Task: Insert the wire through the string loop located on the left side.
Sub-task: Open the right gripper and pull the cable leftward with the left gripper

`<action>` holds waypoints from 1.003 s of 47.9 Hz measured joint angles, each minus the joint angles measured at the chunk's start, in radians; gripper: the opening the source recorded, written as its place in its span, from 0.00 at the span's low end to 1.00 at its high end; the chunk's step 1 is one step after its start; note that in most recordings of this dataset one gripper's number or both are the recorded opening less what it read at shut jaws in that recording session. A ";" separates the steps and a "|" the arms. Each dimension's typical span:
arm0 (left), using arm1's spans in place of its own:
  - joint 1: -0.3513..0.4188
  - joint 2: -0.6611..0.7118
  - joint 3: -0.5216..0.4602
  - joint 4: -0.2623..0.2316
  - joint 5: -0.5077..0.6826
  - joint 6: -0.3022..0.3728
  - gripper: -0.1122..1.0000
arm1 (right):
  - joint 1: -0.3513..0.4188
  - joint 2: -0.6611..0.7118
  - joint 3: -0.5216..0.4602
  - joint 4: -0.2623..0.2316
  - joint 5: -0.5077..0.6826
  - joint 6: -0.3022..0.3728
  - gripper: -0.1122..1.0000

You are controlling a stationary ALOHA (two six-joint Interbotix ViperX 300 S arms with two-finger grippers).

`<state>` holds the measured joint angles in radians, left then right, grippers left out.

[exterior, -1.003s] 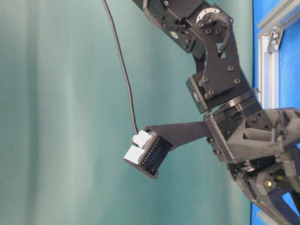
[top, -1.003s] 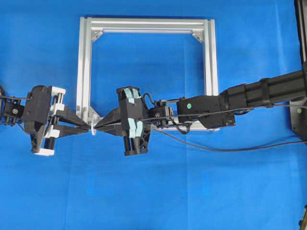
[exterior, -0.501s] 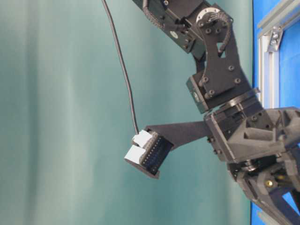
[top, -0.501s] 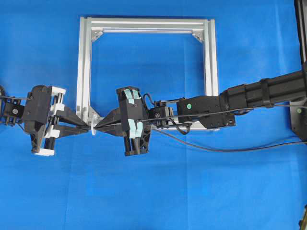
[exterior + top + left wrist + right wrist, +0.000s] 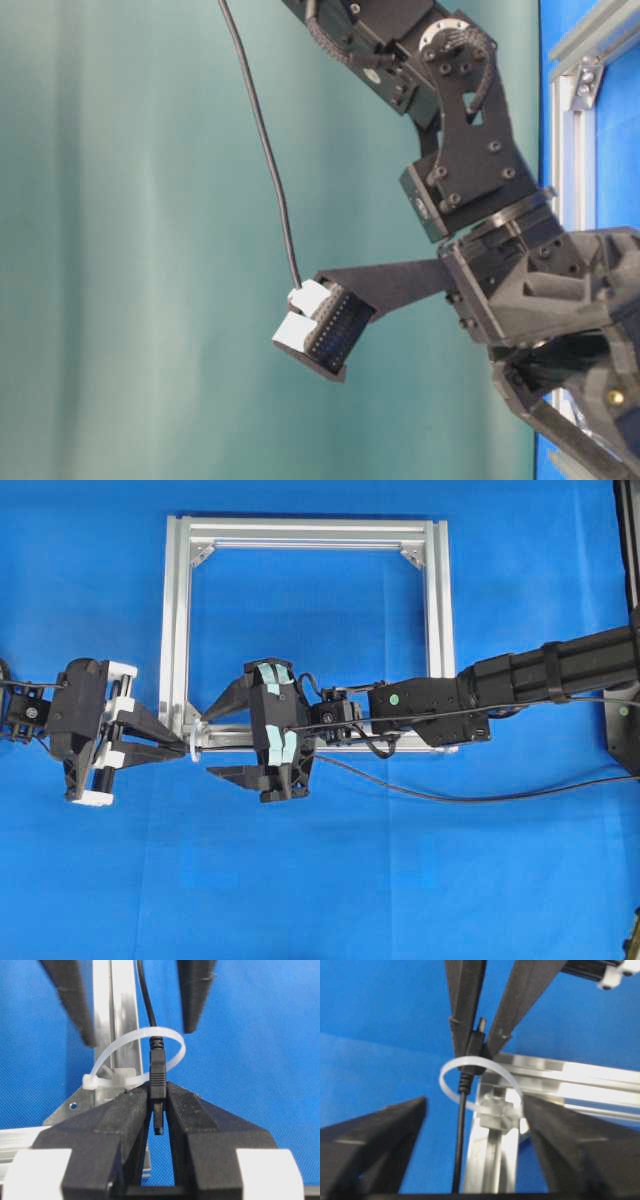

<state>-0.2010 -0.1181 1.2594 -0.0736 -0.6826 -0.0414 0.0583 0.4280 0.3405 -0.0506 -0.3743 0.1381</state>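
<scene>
I see my left gripper point(image 5: 158, 1110) pinching the wire's point(image 5: 146, 1000) plug, which pokes through the string loop point(image 5: 172, 1040). My right gripper point(image 5: 222, 742) stands wide apart, holding nothing.

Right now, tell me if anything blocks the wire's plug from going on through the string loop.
Nothing visible blocks it. The wire already runs through the string loop, its plug clamped in the left gripper on the near side. The right gripper has its jaws spread wide, clear of the wire on both sides.

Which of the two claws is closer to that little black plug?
Left. The left gripper is clamped on the plug beside the string loop; the right gripper stands open around the wire behind it.
</scene>
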 measured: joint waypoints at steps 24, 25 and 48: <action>-0.002 -0.175 -0.021 0.000 0.403 -0.081 0.17 | 0.000 0.000 0.011 0.003 0.012 0.003 0.92; -0.003 -0.192 -0.023 0.000 0.434 -0.086 0.17 | 0.000 0.000 0.009 0.003 0.011 0.003 0.92; -0.012 -0.733 0.014 0.000 0.942 -0.100 0.17 | 0.000 0.000 0.011 0.003 0.002 0.003 0.92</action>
<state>-0.2132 -0.8514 1.2732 -0.0736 0.2592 -0.1411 0.0583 0.4280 0.3513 -0.0476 -0.3728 0.1411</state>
